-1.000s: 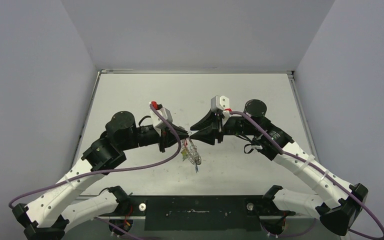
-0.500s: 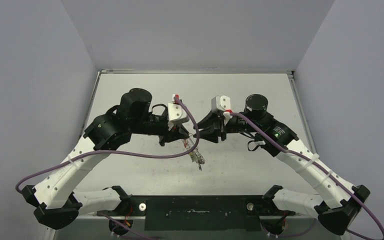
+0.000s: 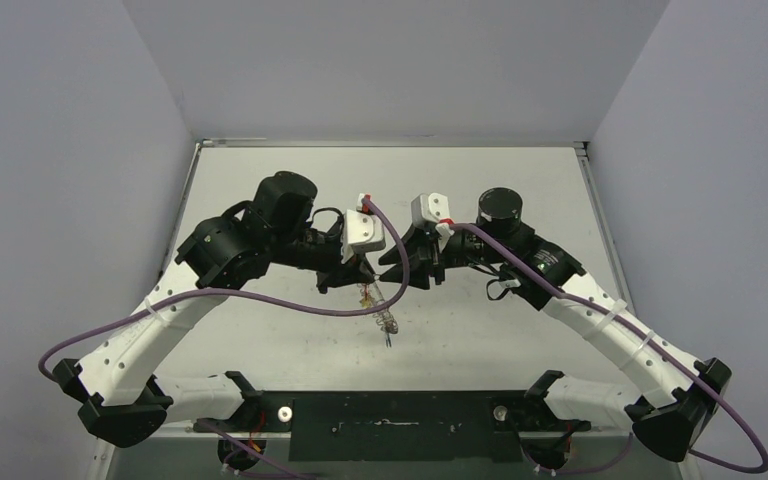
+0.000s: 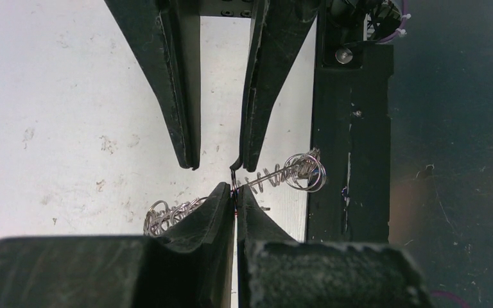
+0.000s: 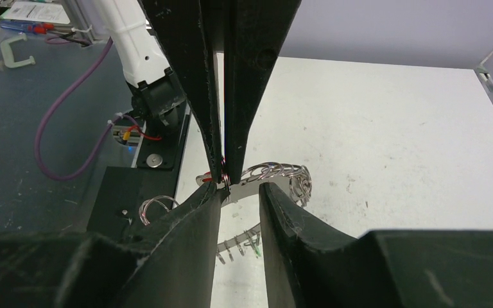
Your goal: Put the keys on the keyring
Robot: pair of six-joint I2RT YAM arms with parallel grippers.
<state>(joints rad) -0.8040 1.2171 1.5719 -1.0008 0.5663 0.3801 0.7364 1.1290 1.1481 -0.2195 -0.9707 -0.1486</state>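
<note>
My left gripper (image 3: 362,278) is shut on the edge of the keyring (image 3: 384,318) and holds it above the table, so it hangs down tilted. In the left wrist view its fingers pinch the ring (image 4: 295,173) at their tips (image 4: 235,192). My right gripper (image 3: 398,278) is open and faces the left one, its fingers on either side of the pinch point (image 5: 241,187). The ring's wire loops (image 5: 276,172) curve behind the pinch. A bit of red (image 5: 208,179) shows at the pinch. I cannot make out the keys themselves.
A green tag (image 5: 255,250) hangs from the ring's lower arc. The black base plate (image 3: 390,425) lies at the table's near edge. The grey walls stand on three sides. A dark workbench with cables (image 5: 51,128) lies beyond the table.
My left gripper has turned almost in place, still holding the keyring. My right gripper has shifted a little left, so the two grippers now meet tip to tip.
</note>
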